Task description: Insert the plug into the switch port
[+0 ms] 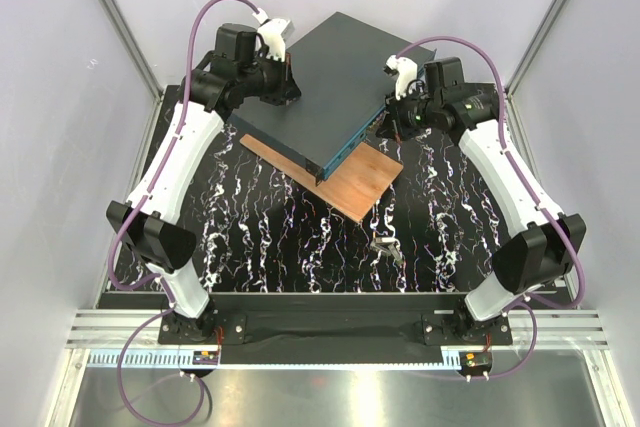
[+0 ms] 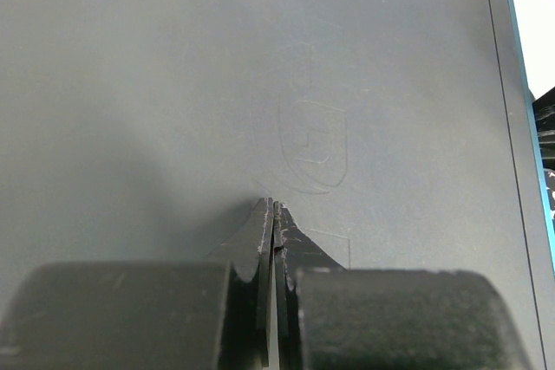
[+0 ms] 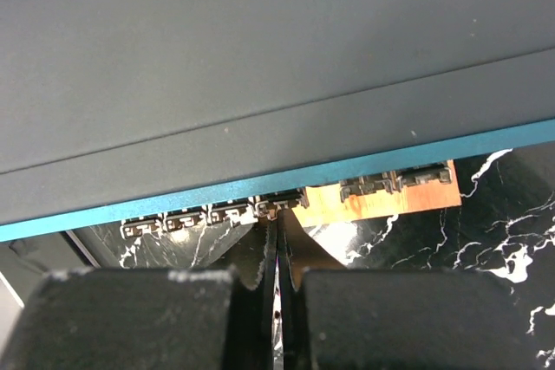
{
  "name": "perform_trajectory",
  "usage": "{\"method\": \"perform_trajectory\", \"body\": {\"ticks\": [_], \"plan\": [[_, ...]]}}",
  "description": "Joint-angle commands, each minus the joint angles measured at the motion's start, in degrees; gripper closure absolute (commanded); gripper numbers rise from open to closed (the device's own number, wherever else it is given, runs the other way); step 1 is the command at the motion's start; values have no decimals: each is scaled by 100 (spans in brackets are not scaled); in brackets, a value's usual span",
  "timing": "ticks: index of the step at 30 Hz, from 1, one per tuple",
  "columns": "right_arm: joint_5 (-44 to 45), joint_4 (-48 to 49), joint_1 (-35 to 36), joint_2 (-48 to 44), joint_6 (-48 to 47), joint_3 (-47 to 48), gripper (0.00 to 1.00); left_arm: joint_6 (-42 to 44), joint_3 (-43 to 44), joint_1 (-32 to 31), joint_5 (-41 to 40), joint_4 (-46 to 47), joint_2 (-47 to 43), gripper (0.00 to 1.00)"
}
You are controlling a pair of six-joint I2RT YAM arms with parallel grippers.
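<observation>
Step in hand: set-up only, the plug is in neither claw.

The switch (image 1: 320, 87) sits toward the far edge of the surface (image 1: 270, 237), about midway between its left and right edges and turned diagonal. Its near corner rests on a thin wooden board (image 1: 352, 183). The teal port face looks toward the near-right corner.

My left claw (image 2: 273, 214) is closed and empty. Its tips are on or just above the switch's dark top, near the left corner; I can't tell if they touch.

My right claw (image 3: 277, 224) is also closed with nothing in it. Its tips are right at the teal front face, just beside the row of ports (image 3: 192, 219). Touching or barely apart, I can't tell.

A small pale thing lies loose on the surface between the board and the near edge, right of centre. I take it for the plug (image 1: 386, 247), though it is too small to be sure. It is well apart from both claws.

My read: I'm bracing or nudging the switch, and insertion has not begun. No port that I can see looks filled.

Next move:
- The right claw backs off the port face, opens and drops to the plug.
- It grips the plug with the nose left free.
- The left claw should press the top down so the box doesn't slide on the board when the plug pushes in.
- The ports are small and the box sits diagonal, so the approach must be square to the teal face, not to the surface edge.
</observation>
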Motion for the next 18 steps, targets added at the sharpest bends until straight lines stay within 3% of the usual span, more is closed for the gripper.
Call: {"method": "perform_trajectory", "body": {"ticks": [1,18], "plan": [[-40,832,74,-280,444,27,100,-99,-73,40,112,227,41,100],[268,718,215,19,575,651,100,-152,-82,40,156,262,111,100]]}}
